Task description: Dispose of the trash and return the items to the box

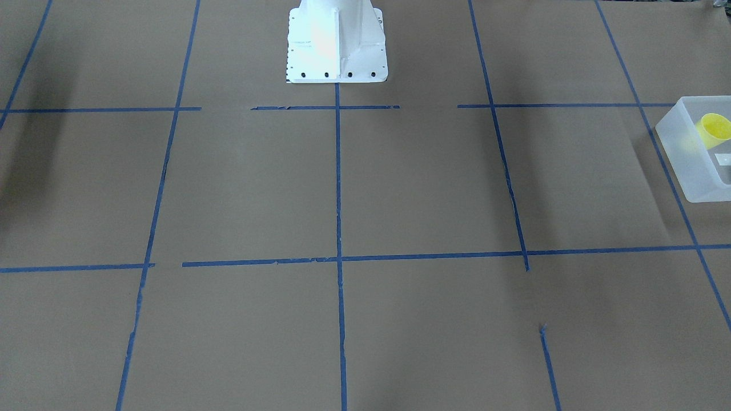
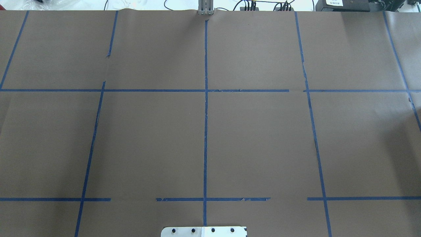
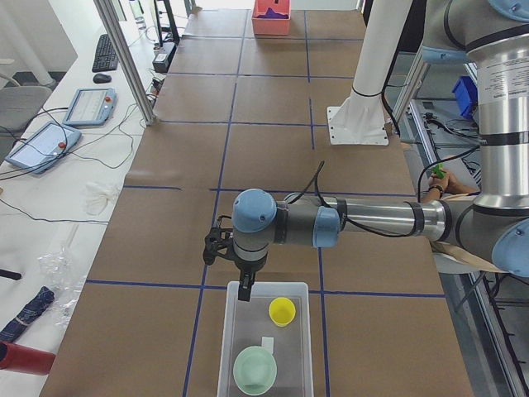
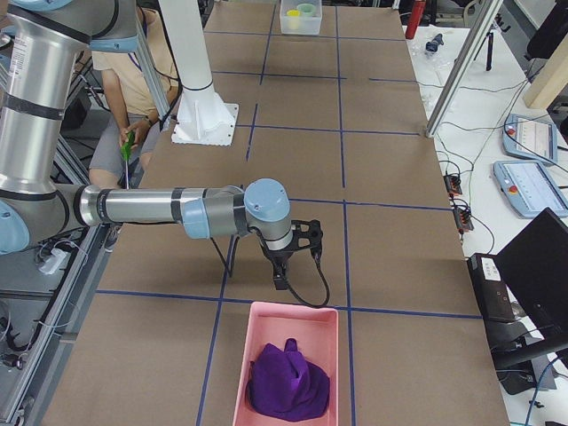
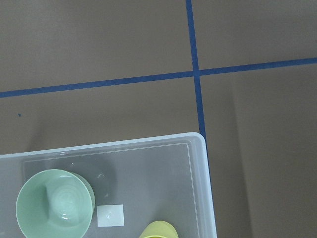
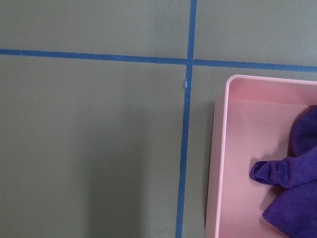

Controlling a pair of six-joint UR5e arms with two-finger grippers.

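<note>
- The yellow cup and the mint bowl both sit inside the frosted box at the table's end on the robot's left. They are apart, with the white label between them. I judge the return step done, so the main danger is undoing it.
- The cup is light and tapered, mouth up as far as I can tell. A knock to the box could tip it against the bowl or over the wall.
- The left gripper hangs above the box's end rim, near the cup. It shows only in a side view, so I cannot tell whether its jaws are apart or together. If I send it straight down, a finger could land on the rim and tilt or shove the box — thin plastic on smooth paper would slide easily.
- The left wrist camera shows only one corner of the box, so I may misjudge how much rim lies under the fingers.
- At the far end, the right gripper hangs just short of the pink bin, which holds a bunched purple cloth. I cannot tell how its jaws stand either.
- A black cable loops below that wrist. On a low sweep it could hook the bin's rim and drag the bin along.
- Both central cameras show mostly bare brown paper — I have no second angle on gripper height, so depth errors are likely.
</note>
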